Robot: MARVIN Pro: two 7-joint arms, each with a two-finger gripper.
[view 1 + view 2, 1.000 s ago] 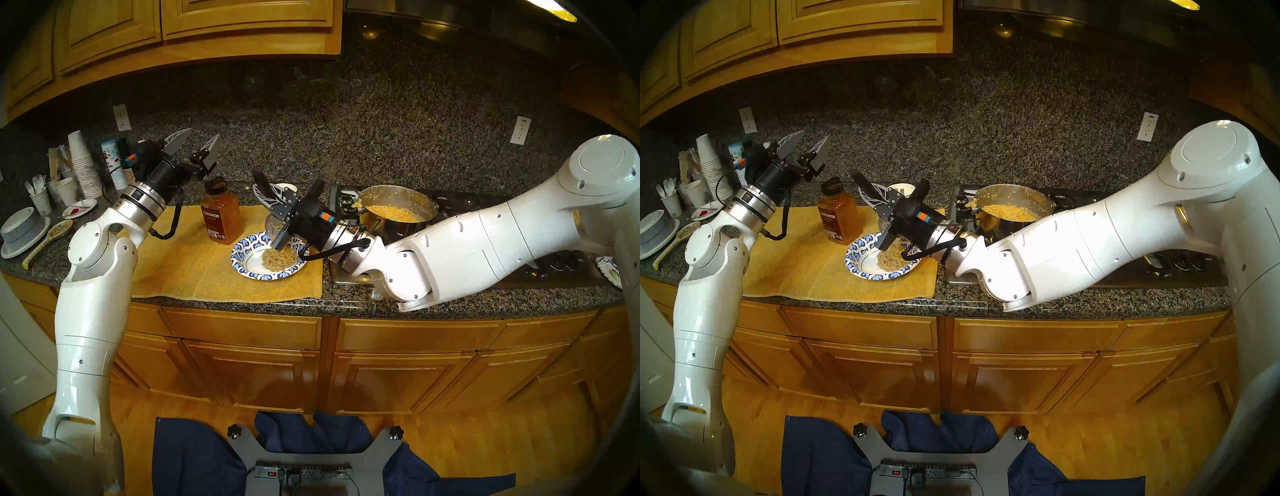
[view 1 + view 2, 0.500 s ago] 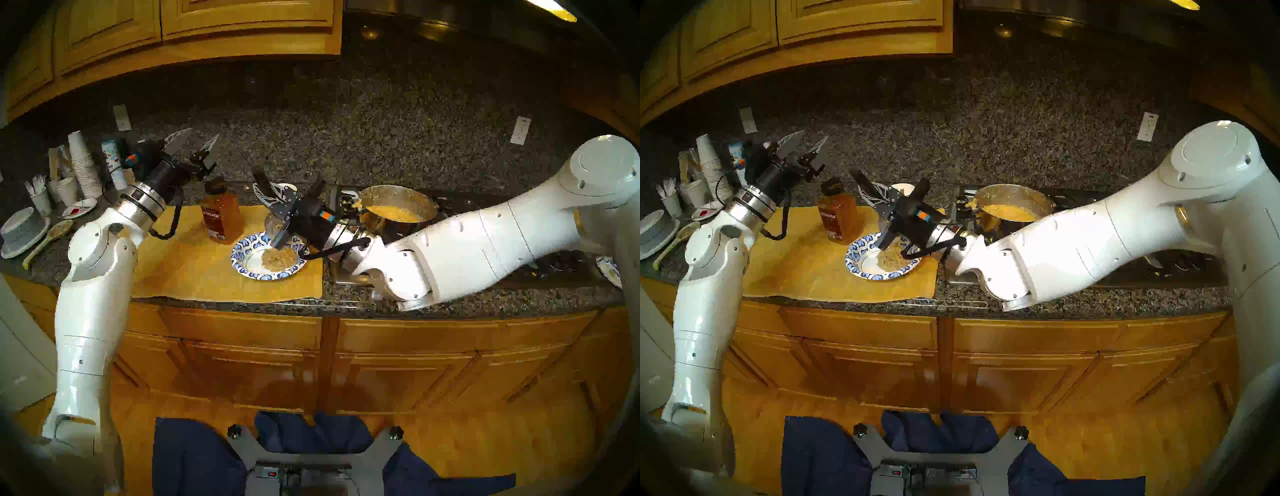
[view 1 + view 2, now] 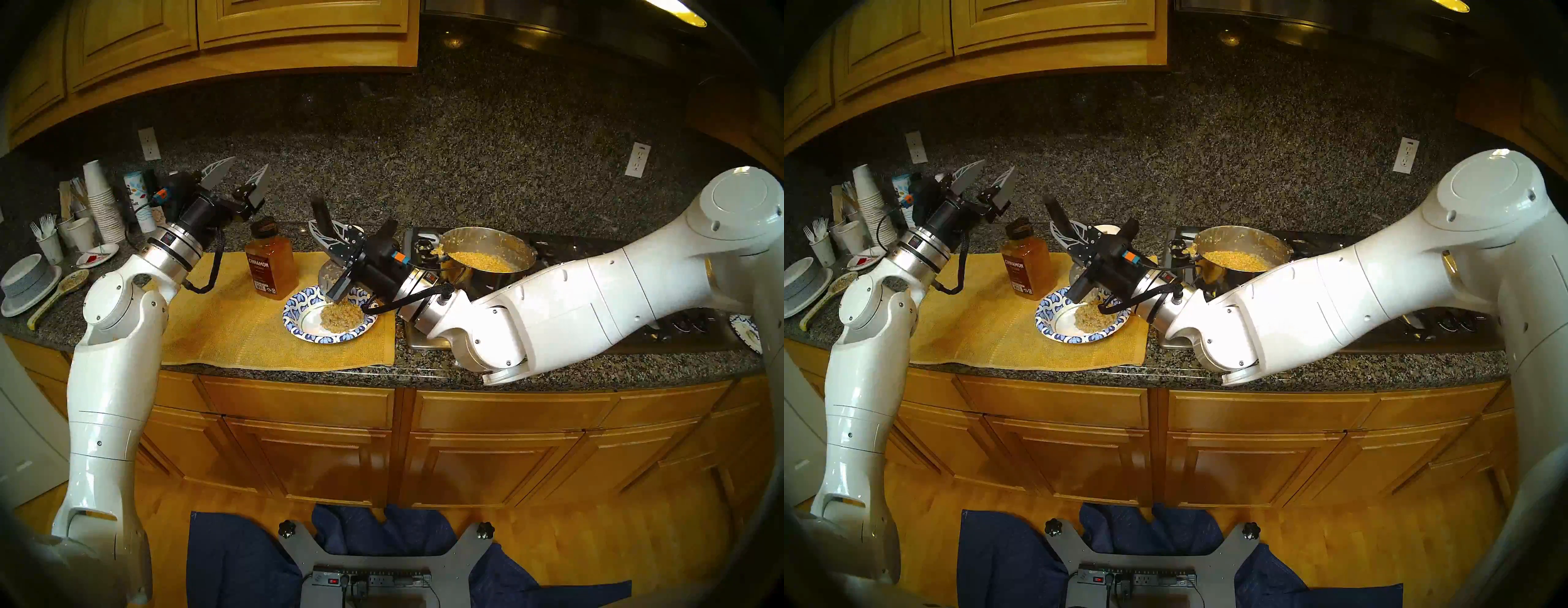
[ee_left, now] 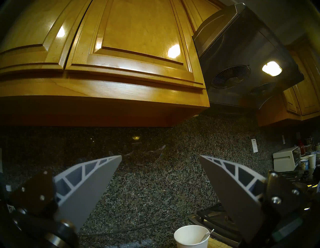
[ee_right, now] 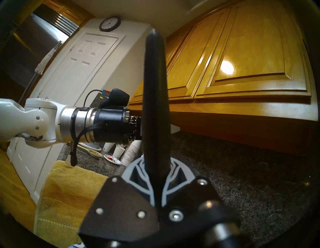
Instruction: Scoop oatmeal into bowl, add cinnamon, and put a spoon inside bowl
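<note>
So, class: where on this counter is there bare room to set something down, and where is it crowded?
Free: the yellow mat left of the bowl and in front of the cinnamon. Crowded: the far-left corner with stacked cups, and the pot side under the right arm.

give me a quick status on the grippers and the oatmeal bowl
Left gripper open, empty, raised. Right gripper shut on ladle, tipped over patterned bowl. Oatmeal heaped in bowl. Cinnamon bottle upright beside it, capped.
</note>
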